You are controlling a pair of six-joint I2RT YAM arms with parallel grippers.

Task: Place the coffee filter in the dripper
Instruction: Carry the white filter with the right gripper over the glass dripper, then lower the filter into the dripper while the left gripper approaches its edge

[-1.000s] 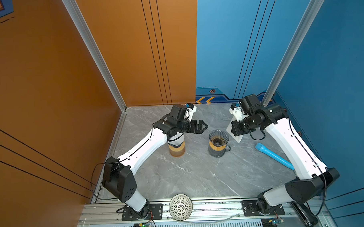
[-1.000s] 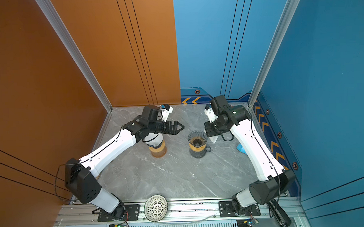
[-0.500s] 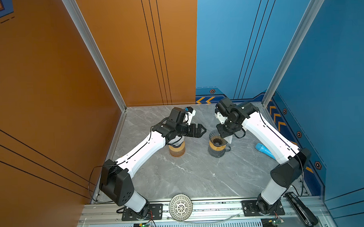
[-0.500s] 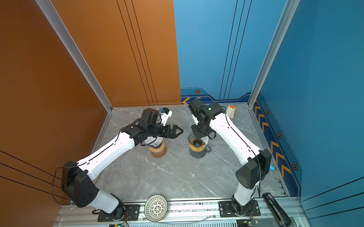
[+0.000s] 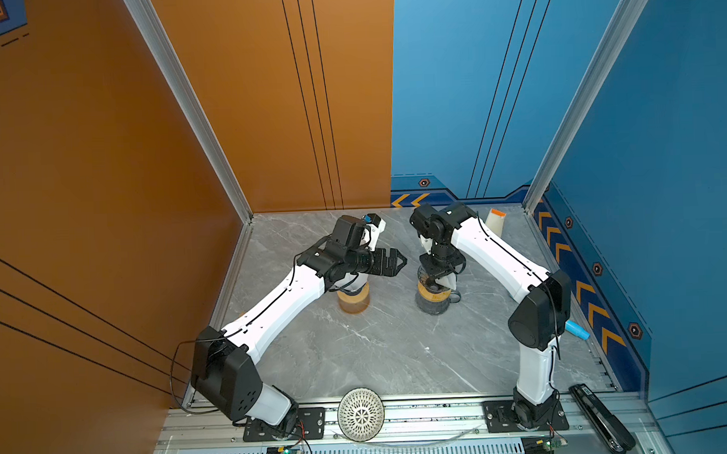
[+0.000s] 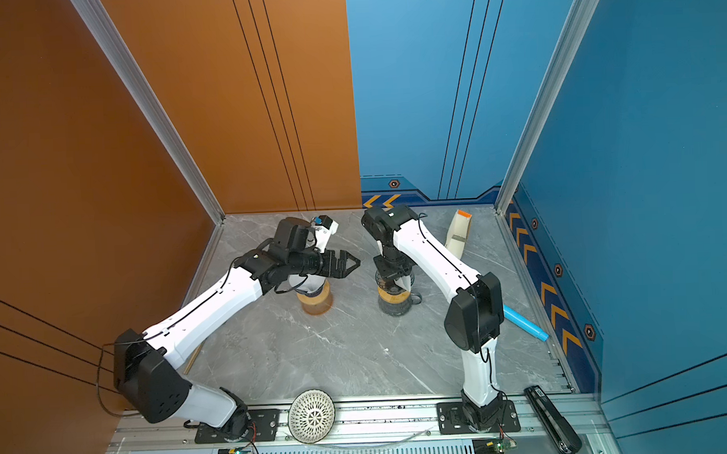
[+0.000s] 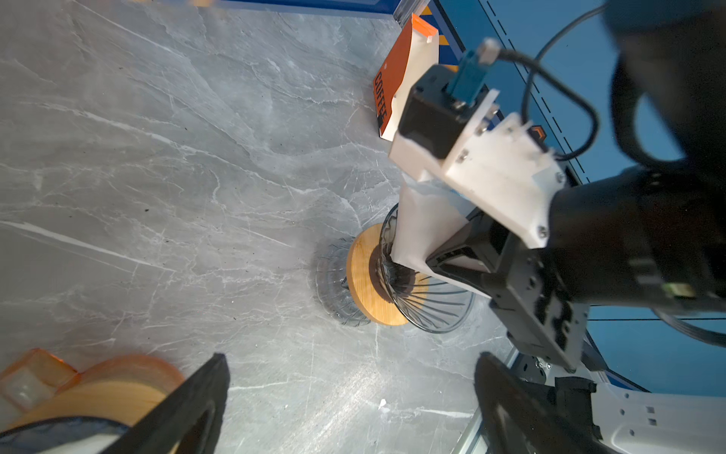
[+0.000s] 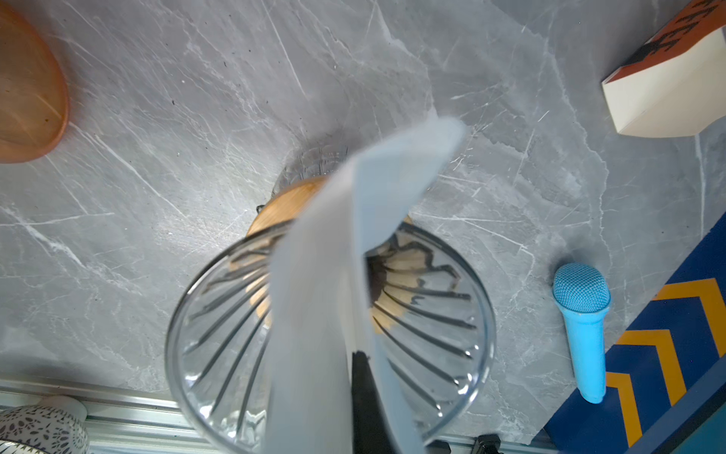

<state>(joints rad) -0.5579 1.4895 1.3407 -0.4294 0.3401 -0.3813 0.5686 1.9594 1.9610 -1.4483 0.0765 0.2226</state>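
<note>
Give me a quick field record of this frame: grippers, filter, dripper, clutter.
right gripper: shut on coffee filter, above the dripper
left gripper: open, empty, raised near amber jar
coffee filter: folded flat, lower end inside dripper rim, not seated
dripper: clear ribbed glass, upright on wooden collar
clutter: coffee bag, blue toy microphone, both apart from dripper

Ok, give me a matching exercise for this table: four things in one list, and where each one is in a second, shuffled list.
Things:
1. coffee filter
2. toy microphone
3. patterned bowl
4. coffee bag

Places:
A. on the front metal rail
B. near the back corner
C. held at the dripper
D. lying beside the chevron-striped wall

Pairs: 1-C, 2-D, 3-A, 4-B.
</note>
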